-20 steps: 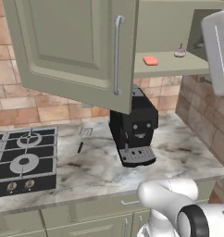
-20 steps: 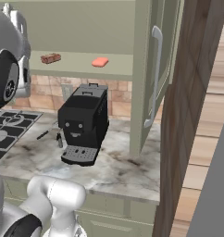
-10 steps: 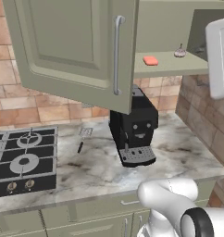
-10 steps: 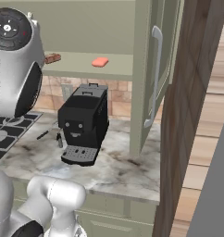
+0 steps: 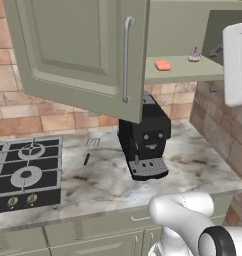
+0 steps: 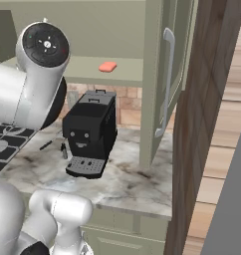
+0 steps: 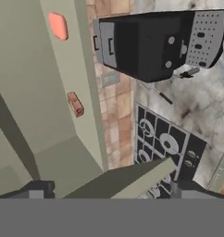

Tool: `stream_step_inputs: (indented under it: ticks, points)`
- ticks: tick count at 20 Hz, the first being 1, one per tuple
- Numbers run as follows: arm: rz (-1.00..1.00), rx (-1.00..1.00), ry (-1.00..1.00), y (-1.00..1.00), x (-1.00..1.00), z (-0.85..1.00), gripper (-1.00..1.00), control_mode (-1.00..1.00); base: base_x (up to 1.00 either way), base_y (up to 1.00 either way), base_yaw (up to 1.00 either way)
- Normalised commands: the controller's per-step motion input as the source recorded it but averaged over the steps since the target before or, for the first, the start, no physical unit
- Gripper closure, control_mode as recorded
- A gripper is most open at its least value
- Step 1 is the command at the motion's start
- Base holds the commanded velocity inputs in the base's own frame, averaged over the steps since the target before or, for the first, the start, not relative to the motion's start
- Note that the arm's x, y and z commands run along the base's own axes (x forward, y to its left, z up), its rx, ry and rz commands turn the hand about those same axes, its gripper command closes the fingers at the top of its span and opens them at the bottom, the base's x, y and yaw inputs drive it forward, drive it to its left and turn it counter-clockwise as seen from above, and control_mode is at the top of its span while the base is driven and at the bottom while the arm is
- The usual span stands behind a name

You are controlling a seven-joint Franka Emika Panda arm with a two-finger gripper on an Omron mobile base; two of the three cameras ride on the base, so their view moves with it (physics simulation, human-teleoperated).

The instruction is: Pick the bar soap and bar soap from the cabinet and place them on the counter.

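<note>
The open cabinet [image 5: 83, 55] shelves a coral bar soap [image 5: 162, 65] and an orange-brown bar soap [image 7: 75, 103] (gripper [image 7: 109, 190] spread wide, empty).

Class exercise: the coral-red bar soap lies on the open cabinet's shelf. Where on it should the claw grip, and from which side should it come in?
Probably across the narrow sides of the coral-red bar soap, coming in level from the cabinet's open front. It lies flat on the shelf about midway between front and back with bare shelf beside it, and the open claw is empty.

Flat, even rendered light, no glare; no clear shadow on the counter around the coffee machine [image 5: 144, 137]. Hand view looks slightly soft, perhaps low resolution.
</note>
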Motion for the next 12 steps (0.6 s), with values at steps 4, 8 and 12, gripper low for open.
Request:
stream_step_inputs:
  ticks: [4, 8, 12]
  points:
    - [0.11, 0.09, 0.00, 0.00, 0.05, -0.02, -1.00, -1.00, 0.00, 0.00, 0.00]
    - [0.11, 0.06, 0.00, 0.00, 0.02, -0.06, -1.00, -1.00, 0.00, 0.00, 0.00]
    - [0.11, 0.07, 0.00, 0.00, 0.04, 0.00, -1.00, -1.00, 0.00, 0.00, 0.00]
